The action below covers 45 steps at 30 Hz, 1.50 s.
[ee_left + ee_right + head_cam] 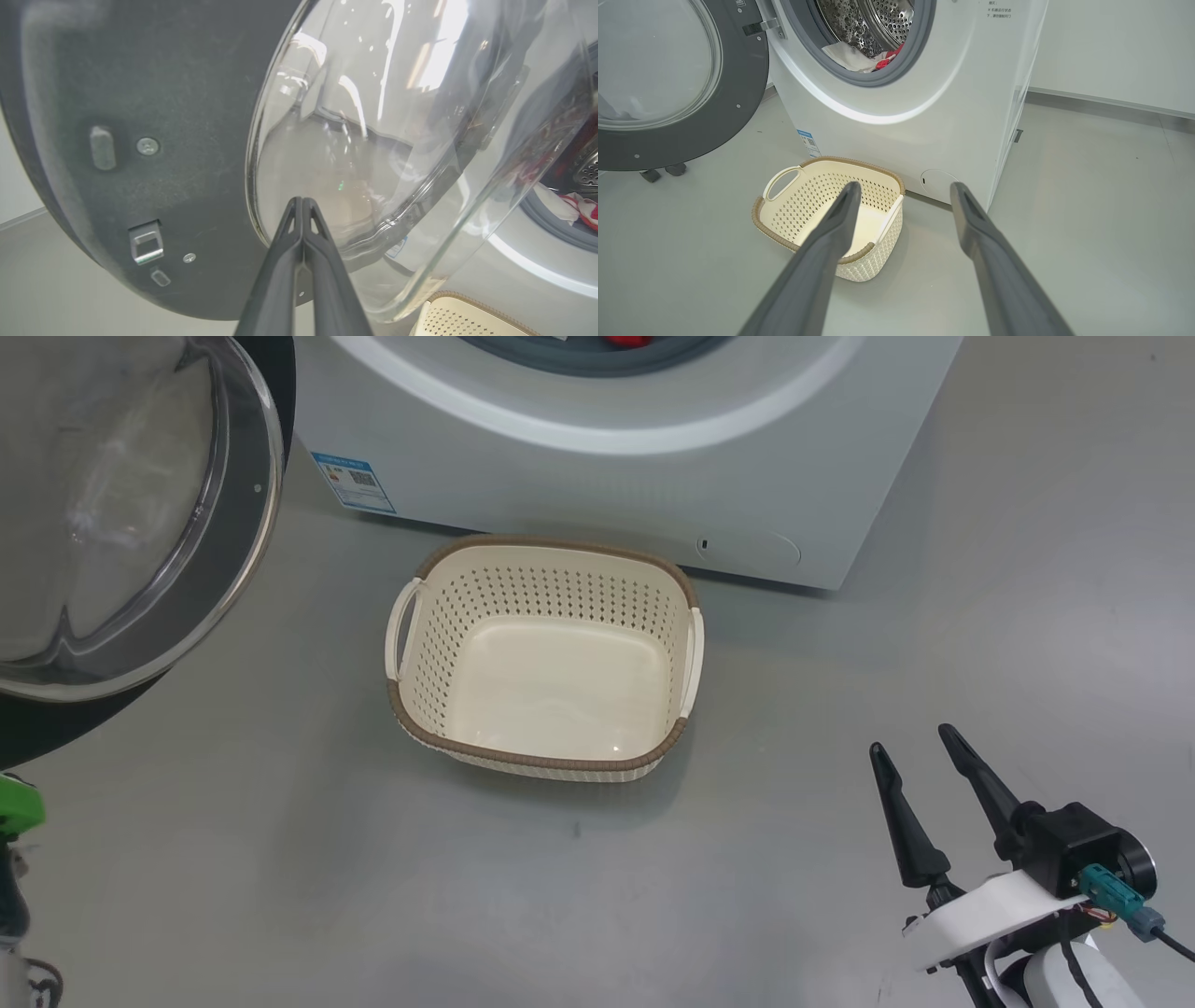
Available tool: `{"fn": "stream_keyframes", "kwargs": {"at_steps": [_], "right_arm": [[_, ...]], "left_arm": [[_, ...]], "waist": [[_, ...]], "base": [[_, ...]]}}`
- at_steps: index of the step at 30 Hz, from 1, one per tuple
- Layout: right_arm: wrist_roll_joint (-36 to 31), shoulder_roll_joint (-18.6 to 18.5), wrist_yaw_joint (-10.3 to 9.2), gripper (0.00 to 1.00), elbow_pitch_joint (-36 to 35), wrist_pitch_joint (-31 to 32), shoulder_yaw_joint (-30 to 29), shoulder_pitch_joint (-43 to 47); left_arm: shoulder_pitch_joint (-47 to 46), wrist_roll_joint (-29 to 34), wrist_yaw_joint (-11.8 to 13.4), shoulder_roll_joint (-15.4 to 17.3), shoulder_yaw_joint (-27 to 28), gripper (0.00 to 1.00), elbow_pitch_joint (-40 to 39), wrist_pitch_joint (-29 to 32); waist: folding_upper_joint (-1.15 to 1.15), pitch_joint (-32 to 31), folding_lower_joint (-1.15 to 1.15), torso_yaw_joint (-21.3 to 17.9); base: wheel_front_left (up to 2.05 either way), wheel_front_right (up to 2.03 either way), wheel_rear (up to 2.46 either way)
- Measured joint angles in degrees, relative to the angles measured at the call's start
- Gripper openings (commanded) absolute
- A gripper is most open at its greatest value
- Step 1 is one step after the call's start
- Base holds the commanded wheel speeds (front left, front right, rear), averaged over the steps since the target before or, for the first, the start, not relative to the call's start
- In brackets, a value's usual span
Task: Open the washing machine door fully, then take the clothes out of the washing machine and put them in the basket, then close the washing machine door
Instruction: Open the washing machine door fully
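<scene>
The washing machine door (131, 513) stands swung open at the left, its clear glass bowl (373, 140) bulging toward me. My left gripper (302, 201) is shut, its tips right at the lower rim of the bowl on the door's inner side (691, 126). Red and white clothes (873, 58) lie in the steel drum of the white washing machine (653, 467); a red scrap (627, 341) shows at the top edge. The cream basket (546, 658) sits empty on the floor before the machine. My right gripper (917, 742) is open, low at the right of the basket (808, 214).
Grey floor (280, 859) surrounds the basket. A blue sticker (355, 483) marks the machine's lower left corner. A pale wall and skirting (1111, 100) run behind the machine at the right. Two small dark wheels (661, 171) stand under the open door.
</scene>
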Motion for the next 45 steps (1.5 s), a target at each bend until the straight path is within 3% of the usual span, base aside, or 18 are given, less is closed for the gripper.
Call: {"fn": "stream_keyframes", "kwargs": {"at_steps": [17, 23, 30, 45], "right_arm": [[3.0, 3.4, 0.01, 1.0, 2.5, -1.4, -0.8, 0.5], [3.4, 3.5, -0.02, 1.0, 2.5, -1.5, -1.8, 2.0], [3.4, 3.5, -0.05, 1.0, 2.0, -1.9, -2.4, 2.7], [3.5, 3.6, -0.55, 1.0, 0.7, -1.9, -3.1, 4.0]], "left_arm": [[8.4, 4.2, -2.5, -3.2, -7.1, 0.0, -4.8, -0.6], [11.5, 4.2, -2.8, -5.8, -8.0, 0.0, -7.8, -0.6], [14.8, 4.3, -3.4, -8.3, -11.3, 0.0, -12.0, -1.0], [20.3, 6.8, -3.7, -10.5, -15.0, 0.0, -18.0, -1.1]], "waist": [[0.0, -10.3, 0.0, -2.9], [0.0, -12.9, 0.0, -5.1], [0.0, -14.8, 0.0, -7.3], [0.0, -16.0, 0.0, -9.1]], "base": [[0.0, 0.0, 0.0], [0.0, 0.0, 0.0], [0.0, 0.0, 0.0], [0.0, 0.0, 0.0]]}}
